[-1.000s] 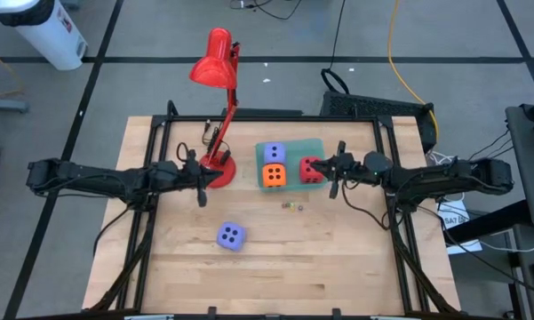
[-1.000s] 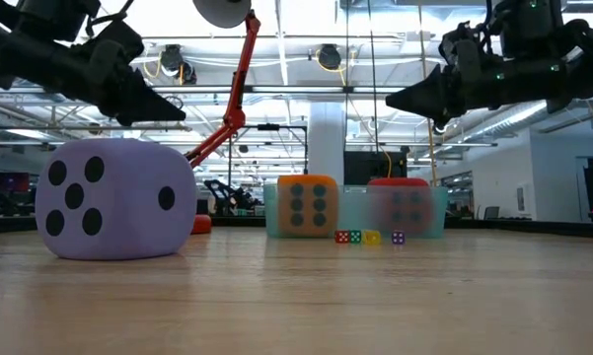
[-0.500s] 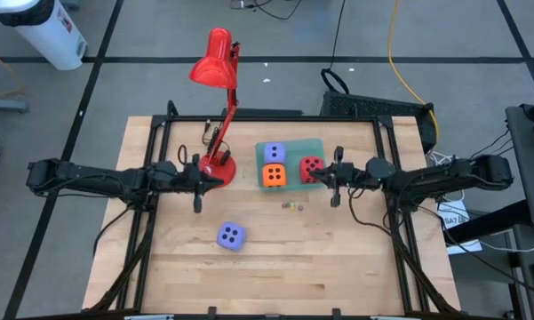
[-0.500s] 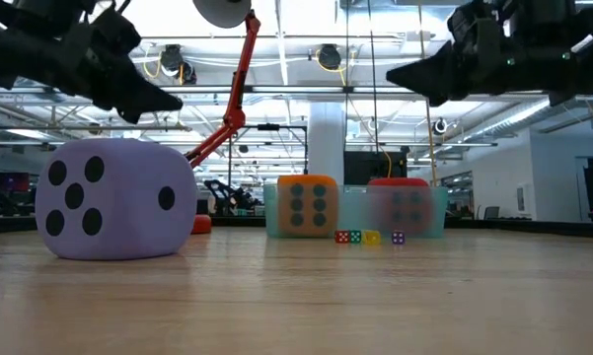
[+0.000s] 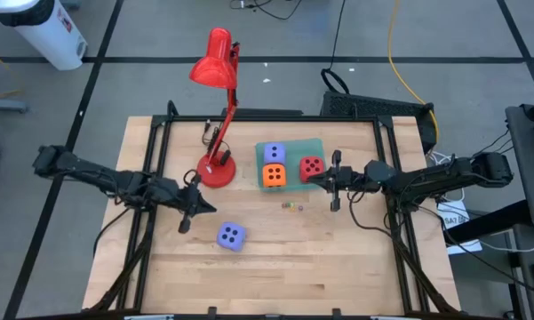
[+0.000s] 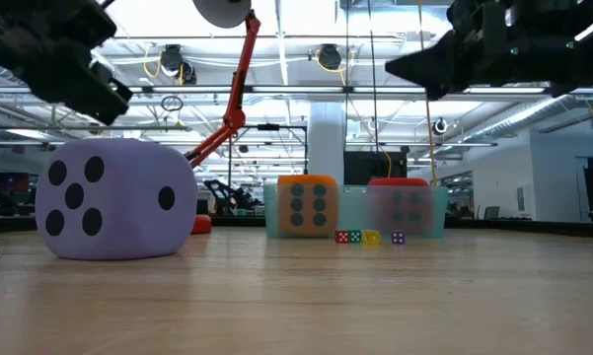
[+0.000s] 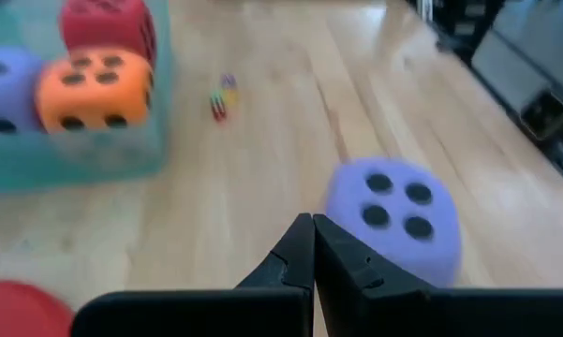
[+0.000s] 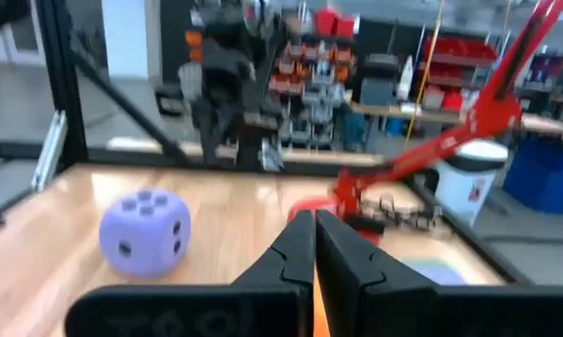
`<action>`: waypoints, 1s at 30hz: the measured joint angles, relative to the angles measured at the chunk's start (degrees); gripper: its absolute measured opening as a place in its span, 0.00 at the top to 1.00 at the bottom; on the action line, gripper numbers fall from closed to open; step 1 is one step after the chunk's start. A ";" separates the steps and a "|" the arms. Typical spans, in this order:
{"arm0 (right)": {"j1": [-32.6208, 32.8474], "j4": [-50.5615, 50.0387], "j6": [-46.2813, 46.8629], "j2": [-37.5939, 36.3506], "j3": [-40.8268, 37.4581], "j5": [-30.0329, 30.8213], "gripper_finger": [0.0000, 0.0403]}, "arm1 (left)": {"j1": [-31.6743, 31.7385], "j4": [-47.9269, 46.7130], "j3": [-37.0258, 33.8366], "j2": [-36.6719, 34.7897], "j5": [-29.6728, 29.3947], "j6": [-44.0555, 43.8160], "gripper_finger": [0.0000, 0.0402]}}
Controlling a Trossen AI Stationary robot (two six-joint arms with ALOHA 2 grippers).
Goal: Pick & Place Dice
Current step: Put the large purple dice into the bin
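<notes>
The left gripper (image 5: pixel 186 216), fingers closed and empty, had swung nearer toward the lone lavender die (image 5: pixel 231 236); the closed right gripper (image 5: pixel 334 180) waited by the tray (image 5: pixel 293 146), so a pick looked imminent

Four foam dice sit on the counter. One lavender-blue die (image 5: pixel 232 236) lies alone toward 6 o'clock, four dark pips up. The other lavender-blue die (image 5: pixel 274 154), the orange die (image 5: pixel 273 175) and the red die (image 5: pixel 312 167) cluster at centre, lavender at 12 o'clock, red at 3 o'clock of orange.
</notes>
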 joint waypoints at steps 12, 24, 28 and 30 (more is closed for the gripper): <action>0.00 -1.98 -0.28 0.02 0.00 0.01 0.99 | -18.23 -8.32 1.99 10.44 -15.42 -14.19 0.99; 0.00 -1.62 -0.59 0.01 0.00 -0.16 0.99 | -18.47 0.40 4.49 27.52 -13.73 -19.32 0.99; 0.00 -1.45 -0.82 0.00 0.00 -0.16 0.99 | -17.00 4.28 7.10 32.46 -11.58 -13.76 0.99; 0.00 -1.39 -1.57 0.00 0.00 -0.16 0.99 | -15.94 5.05 9.13 34.93 -10.58 -10.42 0.99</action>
